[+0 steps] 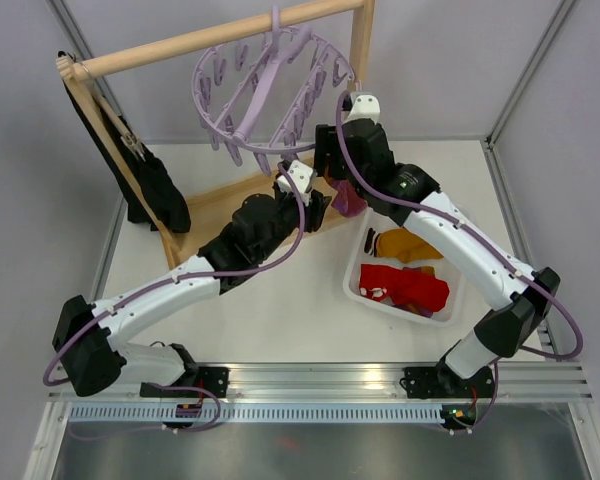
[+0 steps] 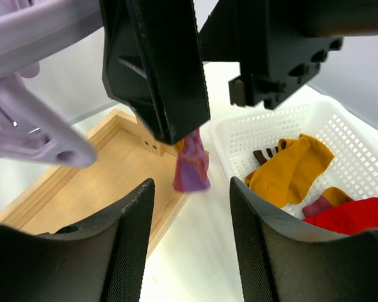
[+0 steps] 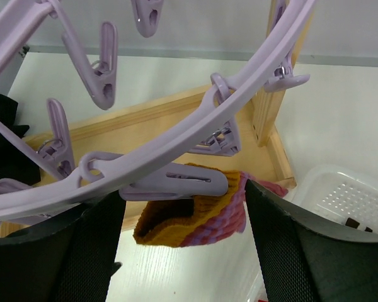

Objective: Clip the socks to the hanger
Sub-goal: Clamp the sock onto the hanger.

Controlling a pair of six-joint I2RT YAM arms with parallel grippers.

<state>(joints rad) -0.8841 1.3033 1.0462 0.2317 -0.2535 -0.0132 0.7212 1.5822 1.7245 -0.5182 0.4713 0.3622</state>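
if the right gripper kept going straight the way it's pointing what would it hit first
Probably the peg on the hanger, dead ahead of the open right gripper, with the sock hanging just under it; depth is unclear.

**Both arms up, jaws apart**

Our left arm stretches long toward the hanger's (image 1: 270, 90) near rim. Our right arm, bent at the elbow, comes in under the same rim. Left gripper (image 2: 192, 189) is parted and empty, right gripper (image 3: 184, 207) is spread wide.
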